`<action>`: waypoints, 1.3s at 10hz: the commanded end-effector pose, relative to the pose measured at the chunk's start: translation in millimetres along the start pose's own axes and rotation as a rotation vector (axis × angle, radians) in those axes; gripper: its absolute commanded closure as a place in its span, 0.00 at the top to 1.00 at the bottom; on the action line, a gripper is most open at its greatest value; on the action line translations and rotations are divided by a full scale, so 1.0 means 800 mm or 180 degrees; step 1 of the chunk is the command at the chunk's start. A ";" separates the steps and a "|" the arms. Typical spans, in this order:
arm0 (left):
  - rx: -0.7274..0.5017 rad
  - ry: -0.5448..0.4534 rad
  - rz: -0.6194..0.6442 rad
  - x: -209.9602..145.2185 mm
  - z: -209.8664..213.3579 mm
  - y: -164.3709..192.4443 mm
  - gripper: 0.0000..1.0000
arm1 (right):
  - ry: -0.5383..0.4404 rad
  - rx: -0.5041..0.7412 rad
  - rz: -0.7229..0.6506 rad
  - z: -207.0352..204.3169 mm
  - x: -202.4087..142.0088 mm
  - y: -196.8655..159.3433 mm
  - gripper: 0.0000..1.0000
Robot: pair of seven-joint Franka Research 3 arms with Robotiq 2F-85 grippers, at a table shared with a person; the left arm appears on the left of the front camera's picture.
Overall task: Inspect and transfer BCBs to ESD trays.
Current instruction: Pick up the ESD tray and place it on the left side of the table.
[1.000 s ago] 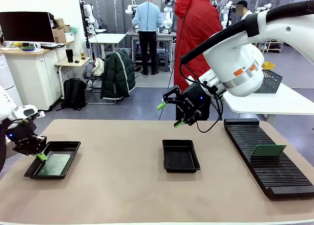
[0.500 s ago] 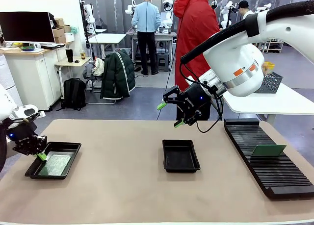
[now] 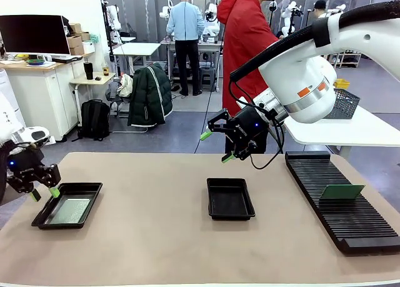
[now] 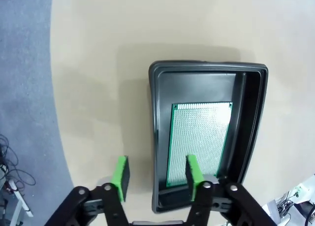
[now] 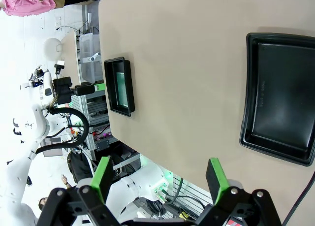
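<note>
A green BCB (image 3: 70, 210) lies flat in the left ESD tray (image 3: 44, 216). My left gripper (image 3: 44, 193) hangs open just above that tray's left rim, holding nothing. From the left wrist, the open left gripper (image 4: 156, 176) straddles the tray's rim (image 4: 153, 117), one finger over the BCB (image 4: 199, 137). A second ESD tray (image 3: 230, 199) sits bare at mid-table. My right gripper (image 3: 216, 146) hovers open above and behind it. In the right wrist view the right gripper (image 5: 159, 176) is open over the table beside the bare tray (image 5: 280, 108). Another BCB (image 3: 341, 191) stands in the rack.
A long black slotted rack (image 3: 340, 218) runs along the table's right side. A person in a red hooded jacket (image 3: 250, 43) stands at the far edge. A grey mesh basket (image 3: 345, 103) sits on a white side table. Bare tabletop lies between the two trays.
My left gripper opened, let go of the BCB and drew up a little; the board now lies flat inside. The right arm has not moved.
</note>
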State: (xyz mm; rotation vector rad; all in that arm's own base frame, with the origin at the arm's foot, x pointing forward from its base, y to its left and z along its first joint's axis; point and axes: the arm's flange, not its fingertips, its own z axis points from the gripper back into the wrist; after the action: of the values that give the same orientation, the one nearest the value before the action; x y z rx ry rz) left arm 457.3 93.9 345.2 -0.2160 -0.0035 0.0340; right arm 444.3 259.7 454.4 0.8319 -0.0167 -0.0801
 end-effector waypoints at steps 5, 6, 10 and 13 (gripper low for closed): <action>0.0473 0.0280 -0.0155 0.021 0.089 -0.036 1.00 | -0.0001 -0.0036 -0.0019 0.000 0.002 0.003 1.00; 0.0519 0.0324 -0.0152 0.026 0.098 -0.040 1.00 | -0.0001 -0.0036 -0.0019 0.000 0.002 0.003 1.00; 0.0461 0.0294 -0.0227 0.029 0.108 -0.045 1.00 | -0.0001 -0.0036 -0.0019 0.000 0.002 0.003 1.00; 0.0461 0.0294 -0.0227 0.029 0.108 -0.045 1.00 | -0.0001 -0.0036 -0.0019 0.000 0.002 0.003 1.00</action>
State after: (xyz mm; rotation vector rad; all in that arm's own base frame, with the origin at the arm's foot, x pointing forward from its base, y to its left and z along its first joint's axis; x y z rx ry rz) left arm 482.3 76.6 440.6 -0.0686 0.0893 -0.0522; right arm 444.3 259.7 454.4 0.8319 -0.0167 -0.0801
